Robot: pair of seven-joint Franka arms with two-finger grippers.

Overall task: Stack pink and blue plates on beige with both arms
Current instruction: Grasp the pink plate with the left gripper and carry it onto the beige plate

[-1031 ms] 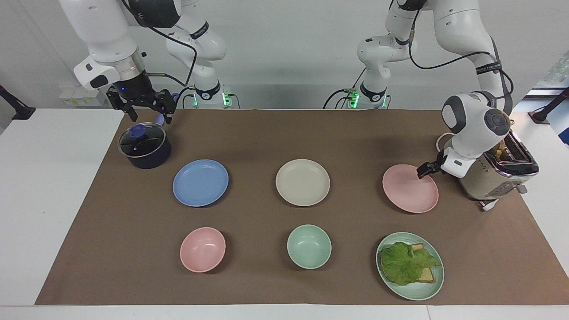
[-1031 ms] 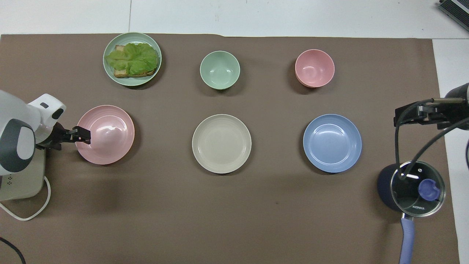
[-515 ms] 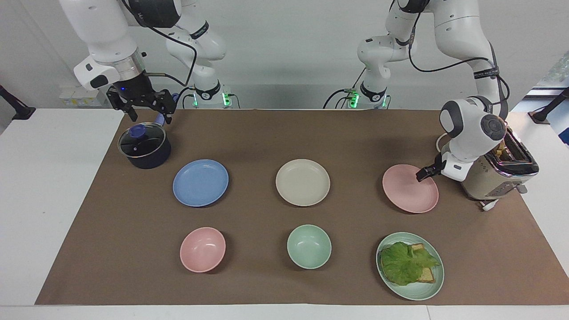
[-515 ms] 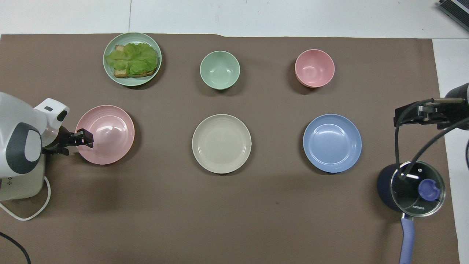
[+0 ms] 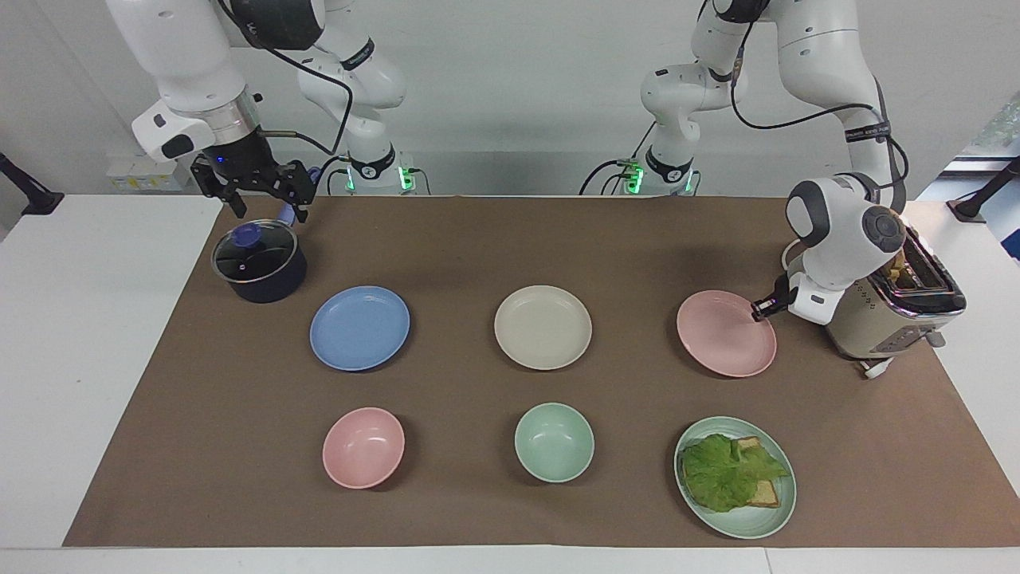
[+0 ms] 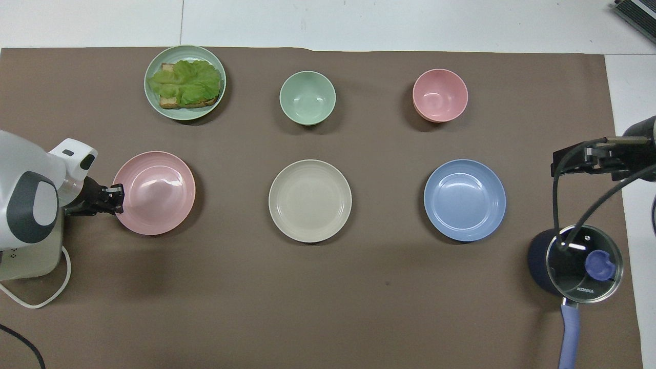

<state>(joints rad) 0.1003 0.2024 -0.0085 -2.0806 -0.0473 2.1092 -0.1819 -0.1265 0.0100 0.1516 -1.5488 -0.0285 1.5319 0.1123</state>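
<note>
The pink plate (image 5: 721,335) (image 6: 156,195) lies toward the left arm's end of the table, beside the toaster. My left gripper (image 5: 763,308) (image 6: 118,193) is low at that plate's rim on the toaster side, shut on the rim. The beige plate (image 5: 543,328) (image 6: 310,201) sits mid-table. The blue plate (image 5: 359,328) (image 6: 465,200) lies toward the right arm's end. Over the lidded pot hangs my right gripper (image 5: 269,212), open and holding nothing, clear of the blue plate.
A dark pot with a glass lid (image 5: 259,263) stands beside the blue plate. The toaster (image 5: 892,315) is next to the left arm. Farther from the robots sit a pink bowl (image 5: 363,446), a mint bowl (image 5: 554,442) and a green plate (image 5: 745,526) with lettuce and bread.
My left gripper has closed on the pink plate's rim, and the plate has shifted a little toward the beige plate. The right arm has not moved.
</note>
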